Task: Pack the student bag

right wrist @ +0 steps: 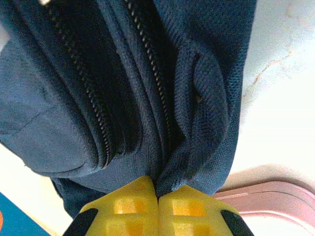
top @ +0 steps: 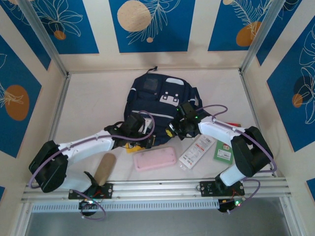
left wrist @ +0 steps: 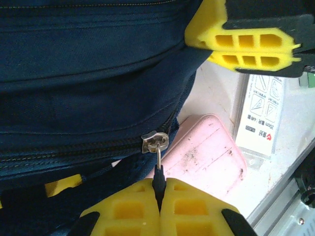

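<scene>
Showing navy blue on the student bag (top: 147, 105), black on the zipper pull (left wrist: 158, 178), pink on the case (top: 155, 159), white leaves on blue wall panels (top: 172, 39).

Pose: left arm (top: 83, 147) elbow out left, forearm angled far-right; left pincer (left wrist: 158, 189) pads pressed together on zip pull (left wrist: 159, 160). Right arm (top: 221, 130) elbow out right, forearm angled left; right pincer (right wrist: 157, 192) pads pinching a fold of student bag (right wrist: 123, 98) fabric

The left gripper (left wrist: 158, 192) is closed on the zipper pull (left wrist: 158, 174) of the student bag (left wrist: 88, 73). Just beside the claw lies a pink case (left wrist: 206, 157).
</scene>
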### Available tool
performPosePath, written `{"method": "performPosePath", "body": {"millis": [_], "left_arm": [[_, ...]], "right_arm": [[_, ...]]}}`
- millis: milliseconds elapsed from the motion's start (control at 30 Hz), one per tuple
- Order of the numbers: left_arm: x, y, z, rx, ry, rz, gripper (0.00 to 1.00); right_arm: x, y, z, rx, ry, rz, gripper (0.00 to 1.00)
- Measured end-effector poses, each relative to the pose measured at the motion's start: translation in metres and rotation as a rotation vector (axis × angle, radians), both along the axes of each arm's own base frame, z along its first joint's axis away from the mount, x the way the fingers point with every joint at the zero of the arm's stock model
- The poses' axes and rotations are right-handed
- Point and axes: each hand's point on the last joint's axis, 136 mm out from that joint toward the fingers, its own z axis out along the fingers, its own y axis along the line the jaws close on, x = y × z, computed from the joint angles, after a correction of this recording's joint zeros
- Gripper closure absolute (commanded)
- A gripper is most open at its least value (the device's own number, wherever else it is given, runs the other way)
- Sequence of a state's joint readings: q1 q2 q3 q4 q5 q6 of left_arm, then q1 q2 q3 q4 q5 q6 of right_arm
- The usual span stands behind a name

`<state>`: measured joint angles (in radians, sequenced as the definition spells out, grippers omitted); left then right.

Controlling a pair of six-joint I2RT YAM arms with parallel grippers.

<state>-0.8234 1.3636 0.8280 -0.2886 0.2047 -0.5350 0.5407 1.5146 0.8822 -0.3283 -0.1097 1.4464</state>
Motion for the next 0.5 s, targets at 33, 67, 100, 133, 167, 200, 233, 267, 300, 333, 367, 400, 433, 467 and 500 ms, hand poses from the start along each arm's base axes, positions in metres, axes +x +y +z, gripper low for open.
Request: {"method": "performPosePath", "body": {"millis": [33,67,100,133,167,200,233,267,300,333,367,400,433,467,500], "left_arm": [[0.000,0.002,0.001,0.007,-0.007,0.001,1.00],[0.001,0.004,0.002,0.014,-0.017,0.002,1.00],[0.002,0.005,0.003,0.018,-0.023,0.006,1.00],[0.003,0.007,0.003,0.021,-0.029,0.009,1.00],[0.004,0.009,0.005,0.024,-0.033,0.014,1.00],[0.005,0.011,0.005,0.026,-0.036,0.020,1.00],[0.007,0.014,0.006,0.030,-0.041,0.026,1.00],[0.009,0.017,0.008,0.033,-0.047,0.034,1.00],[0.010,0.019,0.009,0.036,-0.052,0.037,1.00],[0.012,0.022,0.009,0.038,-0.056,0.045,1.00],[0.014,0.025,0.010,0.041,-0.058,0.051,1.00],[0.016,0.028,0.011,0.043,-0.058,0.058,1.00],[0.018,0.032,0.011,0.046,-0.057,0.070,1.00],[0.021,0.035,0.010,0.050,-0.057,0.079,1.00],[0.023,0.039,0.010,0.054,-0.055,0.086,1.00]], "right_arm": [[0.002,-0.002,0.003,0.002,-0.013,0.002,1.00],[0.003,-0.003,0.006,0.004,-0.027,0.004,1.00],[0.005,-0.005,0.009,0.005,-0.042,0.006,1.00],[0.006,-0.007,0.011,0.004,-0.055,0.008,1.00],[0.008,-0.009,0.015,0.004,-0.071,0.009,1.00],[0.010,-0.012,0.017,0.002,-0.083,0.010,1.00],[0.011,-0.015,0.020,-0.002,-0.097,0.010,1.00],[0.013,-0.018,0.022,-0.007,-0.108,0.010,1.00],[0.014,-0.020,0.023,-0.009,-0.115,0.010,1.00],[0.015,-0.023,0.024,-0.014,-0.122,0.011,1.00],[0.017,-0.027,0.024,-0.020,-0.126,0.010,1.00],[0.018,-0.030,0.024,-0.024,-0.129,0.010,1.00],[0.019,-0.033,0.024,-0.028,-0.133,0.009,1.00],[0.020,-0.036,0.024,-0.033,-0.137,0.008,1.00],[0.022,-0.039,0.025,-0.036,-0.139,0.004,1.00]]}}
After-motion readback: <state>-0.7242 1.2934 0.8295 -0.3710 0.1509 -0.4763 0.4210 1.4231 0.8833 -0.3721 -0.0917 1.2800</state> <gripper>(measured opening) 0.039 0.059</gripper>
